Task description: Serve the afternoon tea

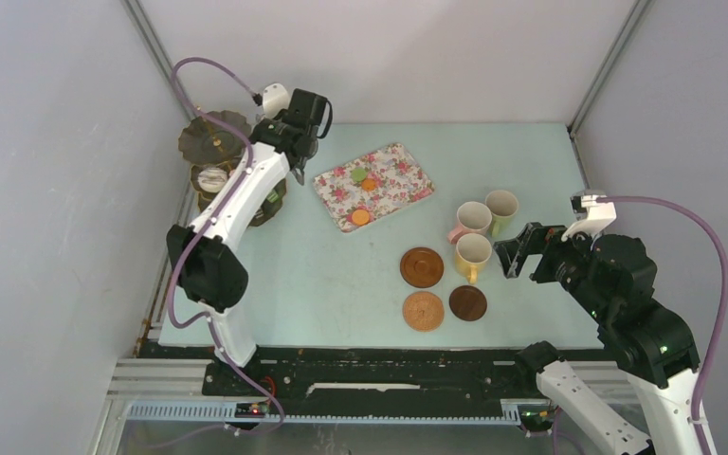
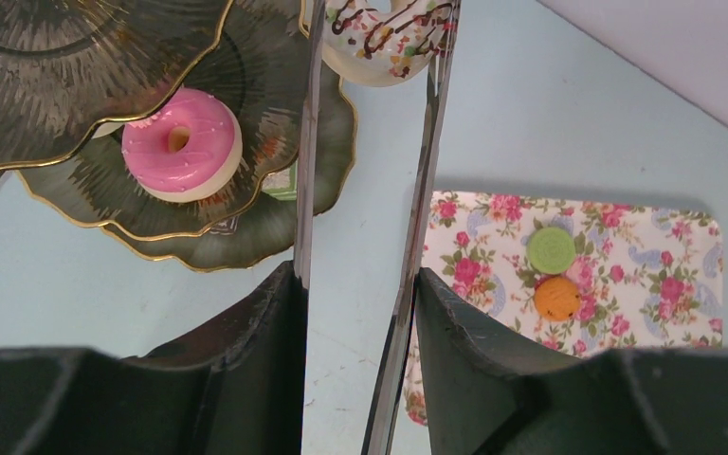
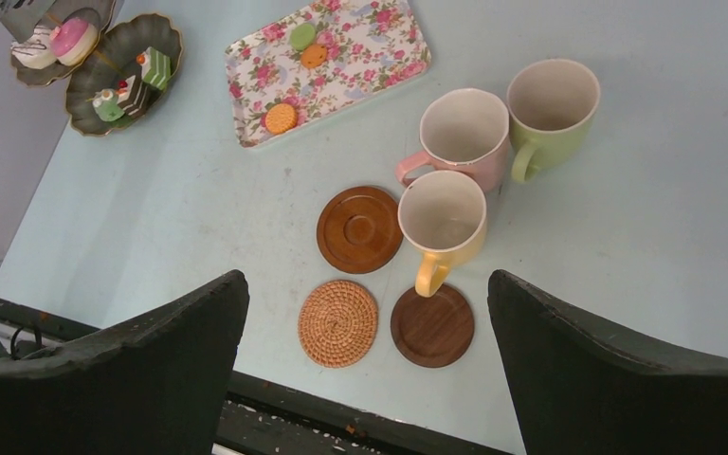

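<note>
My left gripper (image 2: 357,284) is shut on the long metal tongs (image 2: 305,142), beside the dark three-tier stand (image 1: 213,142). A white chocolate-drizzled doughnut (image 2: 389,38) sits between the tong blades. A pink doughnut (image 2: 180,142) lies on a lower tier (image 2: 246,218). Three macarons, green (image 1: 358,174) and two orange (image 1: 369,184), (image 1: 360,217), lie on the flowered tray (image 1: 398,175). Yellow (image 1: 473,254), pink (image 1: 472,220) and green (image 1: 502,207) mugs stand together on the table. Three coasters (image 1: 422,266), (image 1: 424,310), (image 1: 467,302) lie bare beside them. My right gripper (image 1: 517,251) hovers open right of the yellow mug.
The stand (image 3: 123,71) is in the back left corner, close to the left wall. White walls close in three sides. The yellow mug's handle (image 3: 428,277) points toward the dark coaster (image 3: 432,327). The black base rail (image 1: 389,370) runs along the near edge.
</note>
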